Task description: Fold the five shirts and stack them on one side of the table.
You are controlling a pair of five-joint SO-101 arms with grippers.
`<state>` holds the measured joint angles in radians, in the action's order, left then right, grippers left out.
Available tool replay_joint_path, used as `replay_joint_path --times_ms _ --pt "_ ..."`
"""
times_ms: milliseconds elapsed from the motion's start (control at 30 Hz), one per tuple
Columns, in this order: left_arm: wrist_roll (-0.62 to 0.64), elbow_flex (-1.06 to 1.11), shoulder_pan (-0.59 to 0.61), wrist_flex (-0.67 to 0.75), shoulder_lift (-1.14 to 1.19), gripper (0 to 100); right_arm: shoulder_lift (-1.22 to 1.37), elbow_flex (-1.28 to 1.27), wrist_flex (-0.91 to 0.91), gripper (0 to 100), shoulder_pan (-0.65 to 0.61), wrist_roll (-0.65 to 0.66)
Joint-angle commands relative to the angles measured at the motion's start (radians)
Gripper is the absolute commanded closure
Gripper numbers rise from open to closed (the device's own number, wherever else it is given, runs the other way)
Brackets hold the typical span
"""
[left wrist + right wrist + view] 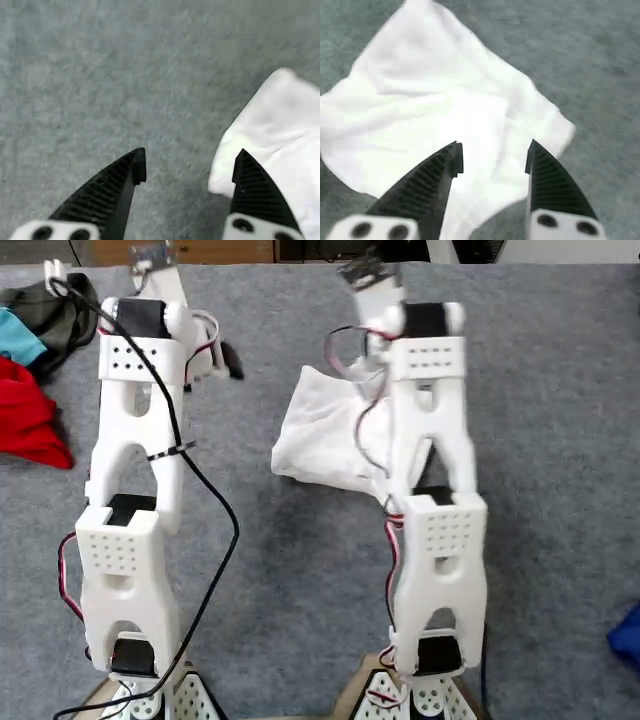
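far left of the bench (280,570): a dark garment (55,310), a teal garment (14,336) and a red garment (30,420) lie bunched and touching at the edge. they are unfolded, so they are probably shirts waiting their turn, not the finished stack.

left of centre: the left hand (190,165) hangs over bare grey surface with its jaws spread and nothing between them. one fingertip (245,170) is just beside the near border of the white shirt (280,130). this suits pinning or catching that border while the other arm works.

centre: the white shirt (320,430) lies as a compact, roughly four-sided packet with soft creases. it appears partly folded, and it sits between the two arms, where both can reach it.

right of centre: the right hand (492,155) is released too, jaws apart and empty, poised above the shirt's middle (435,110). it looks placed to press a fold flat or to pick up a layer. whether it touches the fabric cannot be told.

far right edge: a blue cloth (628,635) lies well apart from everything else, and may be the fifth shirt.

judged from this layout, no stack exists yet and the task is at an early stage.
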<state>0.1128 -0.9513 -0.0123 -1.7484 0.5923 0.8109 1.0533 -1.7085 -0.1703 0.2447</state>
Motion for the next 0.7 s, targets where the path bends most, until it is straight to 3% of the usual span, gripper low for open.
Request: replay_joint_path --times_ms 0,333,667 --pt "-0.02 0.049 0.011 -0.009 -0.065 71 0.042 0.016 0.035 77.5 -0.027 -0.003" --pt "-0.143 -0.041 0.101 0.02 0.122 71 0.193 0.174 0.018 77.5 -0.021 -0.002" --pt "-0.141 -0.114 0.121 0.018 0.225 71 0.243 0.236 0.028 77.5 0.031 0.005"
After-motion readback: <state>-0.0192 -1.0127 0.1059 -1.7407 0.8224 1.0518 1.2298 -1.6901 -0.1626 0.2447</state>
